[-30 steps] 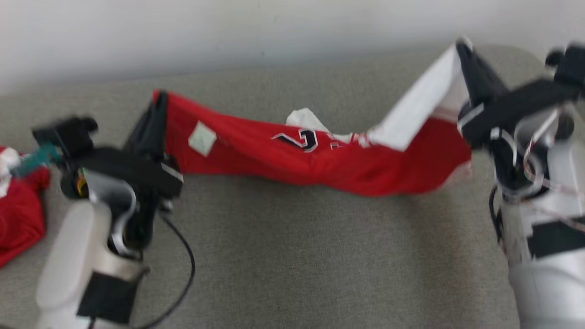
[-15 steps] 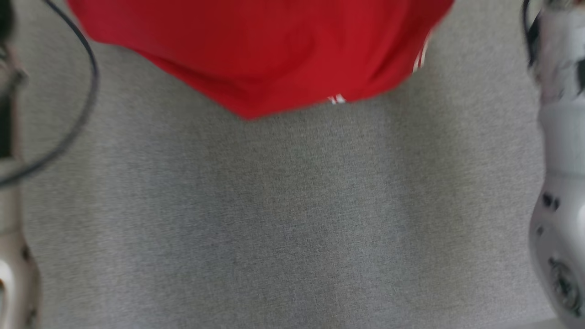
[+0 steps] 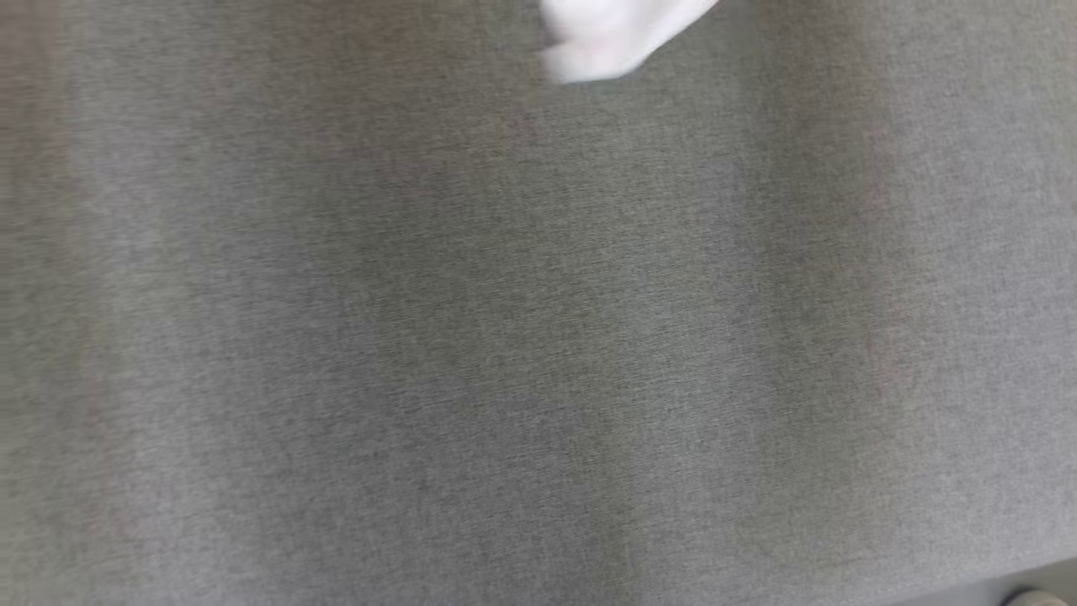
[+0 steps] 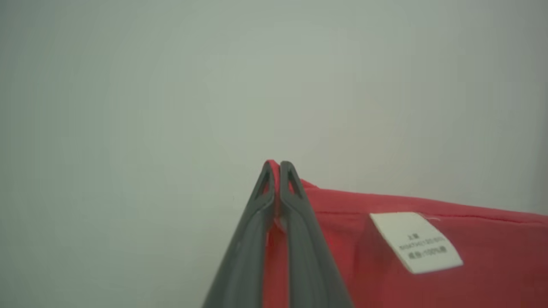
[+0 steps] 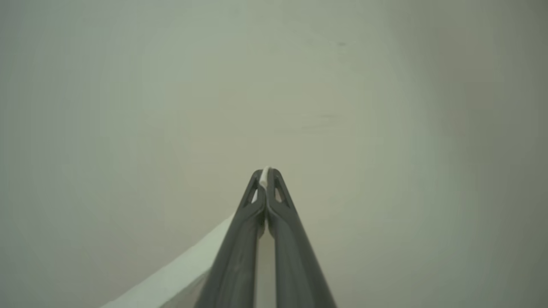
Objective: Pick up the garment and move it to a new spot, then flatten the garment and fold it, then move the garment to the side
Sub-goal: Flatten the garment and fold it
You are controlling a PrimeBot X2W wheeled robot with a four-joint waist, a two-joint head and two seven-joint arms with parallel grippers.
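Grey woven surface (image 3: 505,337) is lying under the cam, w/ faint lighter & darker bands running top to btm. A white bit of garment (image 3: 618,38) is poking in at the top edge, just right of centre. It's smeared & soft-edged, so can't tell if it's touching the surface. At btm-right corner the surface's edge is running diagonally, w/ a paler strip (image 3: 993,592) showing beyond it. Sth pale & round (image 3: 1037,598) is sitting there, too blurred to ID.

One garment (image 4: 496,256), one label (image 4: 415,241), and two tools: left tool (image 4: 279,165), right tool (image 5: 266,172).
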